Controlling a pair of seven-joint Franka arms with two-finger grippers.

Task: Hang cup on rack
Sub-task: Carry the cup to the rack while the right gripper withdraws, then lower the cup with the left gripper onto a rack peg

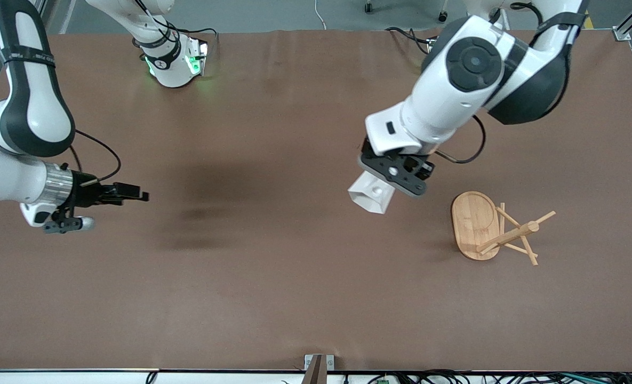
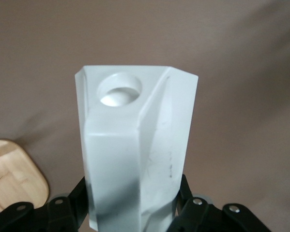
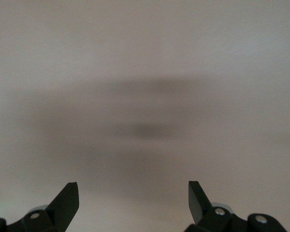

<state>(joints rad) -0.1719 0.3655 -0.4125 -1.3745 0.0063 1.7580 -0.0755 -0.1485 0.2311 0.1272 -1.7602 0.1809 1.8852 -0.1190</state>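
Note:
My left gripper (image 1: 396,178) is shut on the white faceted cup (image 1: 370,196) and holds it in the air over the bare table, beside the rack on the side toward the right arm's end. In the left wrist view the cup (image 2: 135,150) fills the middle, the round hollow in its side near the end away from the jaws, which clamp its body on both sides. The bamboo rack (image 1: 500,230) stands upright on the table, its oval base (image 1: 474,224) lying flat and its pegs sticking out. My right gripper (image 1: 140,196) is open and empty, moving above the table at its own end.
The brown table mat (image 1: 273,266) spreads wide nearer the front camera. A small metal bracket (image 1: 318,365) sits at the table's front edge. The rack's base also shows at the edge of the left wrist view (image 2: 14,179).

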